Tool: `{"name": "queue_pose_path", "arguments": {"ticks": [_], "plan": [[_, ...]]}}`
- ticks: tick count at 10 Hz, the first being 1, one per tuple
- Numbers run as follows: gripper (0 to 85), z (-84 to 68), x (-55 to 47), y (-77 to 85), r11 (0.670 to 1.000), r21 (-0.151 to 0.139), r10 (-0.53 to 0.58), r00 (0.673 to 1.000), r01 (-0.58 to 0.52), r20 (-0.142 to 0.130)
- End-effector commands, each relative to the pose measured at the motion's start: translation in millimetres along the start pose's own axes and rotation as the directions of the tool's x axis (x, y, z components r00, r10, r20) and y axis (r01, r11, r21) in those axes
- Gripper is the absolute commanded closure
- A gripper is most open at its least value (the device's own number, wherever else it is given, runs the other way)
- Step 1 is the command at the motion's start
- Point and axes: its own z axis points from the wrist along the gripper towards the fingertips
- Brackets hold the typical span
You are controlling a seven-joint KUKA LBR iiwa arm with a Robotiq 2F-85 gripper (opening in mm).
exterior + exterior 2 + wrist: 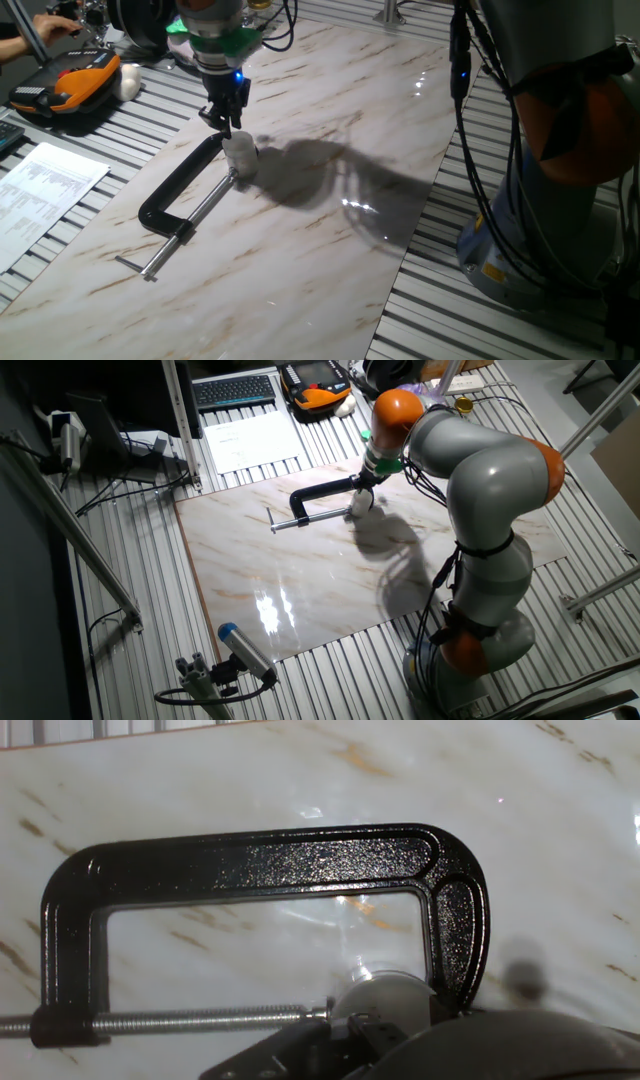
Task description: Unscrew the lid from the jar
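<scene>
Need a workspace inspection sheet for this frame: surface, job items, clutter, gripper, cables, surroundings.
Surface: marble-patterned tabletop, glossy, on a ribbed metal bench.
Job's things: small whitish plastic jar with white screw lid, standing in the mouth of the black metal C-clamp.
Clutter: nothing seen on the marble besides the clamp.
Gripper: black two-finger gripper directly over the lid; contact and jaw state unclear.
Cables: black cables hanging along the arm.
Surroundings: orange and black case, printed paper sheet, keyboard.

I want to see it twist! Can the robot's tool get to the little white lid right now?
Probably yes. The tool hangs right over the lid, nothing between them. The black C-clamp lies beside the jar, not over it.
</scene>
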Motion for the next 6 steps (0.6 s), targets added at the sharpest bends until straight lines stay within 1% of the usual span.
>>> {"name": "queue_pose_path", "arguments": {"ticks": [1, 2, 3, 4, 5, 6], "plan": [[34.0, -0.5, 0.9, 0.2, 1.0, 0.001, 0.009, 1.0, -0.009, 0.004], [34.0, -0.6, 1.6, 0.6, 1.0, 0.002, 0.019, 1.0, -0.019, 0.004], [34.0, -0.2, 1.5, 0.8, 0.999, -0.003, 0.033, 0.999, -0.033, 0.002], [34.0, 0.1, 1.1, 1.0, 0.999, -0.02, 0.036, 0.999, -0.037, -0.012], [34.0, -0.8, 0.0, 0.8, 0.999, -0.023, 0.032, 0.998, -0.034, -0.05], [34.0, -1.1, -0.7, 0.8, 1.0, -0.021, 0.017, 0.998, -0.018, -0.055]]}}
